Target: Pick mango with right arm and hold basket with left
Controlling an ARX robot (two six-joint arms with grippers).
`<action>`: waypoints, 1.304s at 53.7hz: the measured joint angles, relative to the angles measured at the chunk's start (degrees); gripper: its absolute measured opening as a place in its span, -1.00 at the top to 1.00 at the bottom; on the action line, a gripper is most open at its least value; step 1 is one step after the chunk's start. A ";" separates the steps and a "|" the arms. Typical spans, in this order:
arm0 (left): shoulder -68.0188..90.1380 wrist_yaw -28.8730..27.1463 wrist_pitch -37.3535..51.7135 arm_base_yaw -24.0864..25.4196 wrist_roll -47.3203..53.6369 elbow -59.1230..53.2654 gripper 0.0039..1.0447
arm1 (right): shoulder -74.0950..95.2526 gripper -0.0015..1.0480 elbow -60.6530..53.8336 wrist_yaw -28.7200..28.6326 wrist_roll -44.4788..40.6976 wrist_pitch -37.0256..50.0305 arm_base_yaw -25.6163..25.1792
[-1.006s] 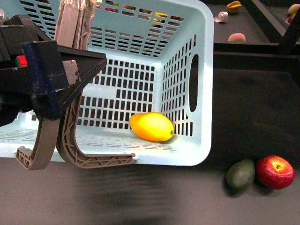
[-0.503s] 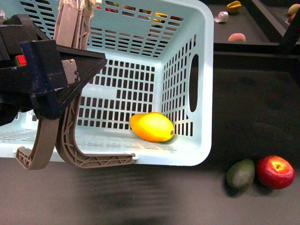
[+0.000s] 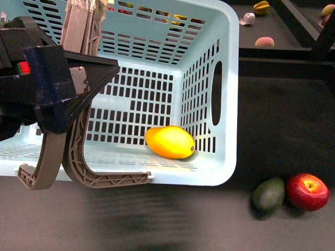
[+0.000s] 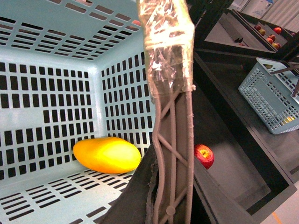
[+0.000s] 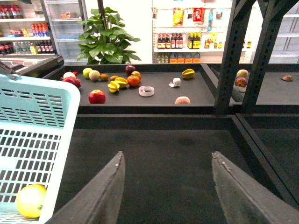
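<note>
Inside the light-blue slotted basket [image 3: 230, 78], on its floor and close to the right-hand wall, the mango [image 3: 169, 141] is seen lying on its side, touched by neither arm. At the basket's near left side, the raised brown carry handle [image 3: 76, 157] is clamped by the left pincer [image 3: 78, 89]; clear tape is wrapped round the handle's top. Right pincer [image 5: 168, 156]: held wide, nothing between its two fingers, hung over bare dark tabletop [image 5: 168, 135] just outside the basket's right wall; it is caught only in the right wrist view. On the tabletop off the basket's near right corner, a dark green fruit [image 3: 268, 194] and a red apple [image 3: 307, 191] are noted, touching each other.
</note>
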 joint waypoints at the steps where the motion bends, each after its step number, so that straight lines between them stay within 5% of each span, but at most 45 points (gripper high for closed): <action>1: 0.00 0.00 0.00 0.00 0.00 0.00 0.78 | 0.00 -0.14 0.00 0.00 0.00 0.00 0.00; 7: 2.51 3.50 5.55 0.37 0.35 -0.20 0.78 | 0.00 -0.51 0.00 0.00 0.00 0.00 0.00; 14: 7.10 0.44 8.98 0.04 0.90 3.08 0.78 | 0.00 -0.88 0.00 -0.07 0.07 0.00 0.00; 26: 13.90 -8.74 7.67 0.15 -11.06 11.98 0.78 | 0.00 -0.85 0.00 -0.07 0.02 0.00 0.00; 48: 24.79 -24.81 -3.21 7.98 -39.30 26.95 0.79 | 0.00 -0.85 0.00 -0.07 0.04 0.00 0.00; 70: 33.35 -35.71 -9.46 15.76 -50.12 34.10 0.79 | 0.00 -0.85 0.00 -0.07 0.02 0.00 0.00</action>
